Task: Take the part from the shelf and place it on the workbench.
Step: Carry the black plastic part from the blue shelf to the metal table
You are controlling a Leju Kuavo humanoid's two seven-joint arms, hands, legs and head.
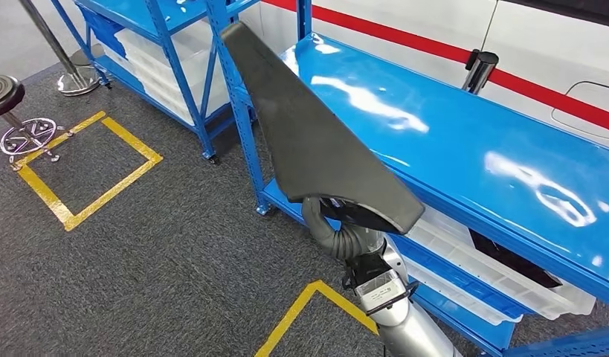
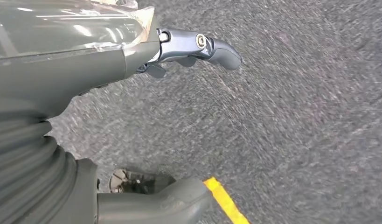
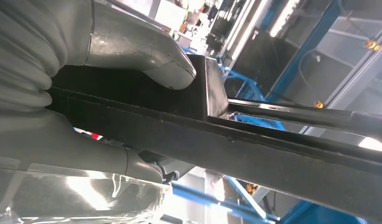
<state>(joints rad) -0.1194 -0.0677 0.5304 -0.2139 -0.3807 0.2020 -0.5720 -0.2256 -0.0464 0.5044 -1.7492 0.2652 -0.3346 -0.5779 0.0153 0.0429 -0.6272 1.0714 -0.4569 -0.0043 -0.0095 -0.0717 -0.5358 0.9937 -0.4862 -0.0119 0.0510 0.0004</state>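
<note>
Head view: right hand (image 1: pixel 344 227) grips dark part (image 1: pixel 308 134) over blue shelf (image 1: pixel 465 141); left hand (image 2: pixel 179 46) unclear.

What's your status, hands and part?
Right hand grips the dark part from below, tilted over the blue shelf top. Left hand holds nothing, above the carpet. Workbench not seen.

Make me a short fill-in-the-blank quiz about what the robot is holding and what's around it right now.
1. The long dark part is held up by the robot's ___ hand.
2. The shelf beside the part is painted ___.
3. The tape lines on the grey carpet are ___.
4. The left hand hangs over the carpet holding ___.

Missing words: right; blue; yellow; nothing
</note>
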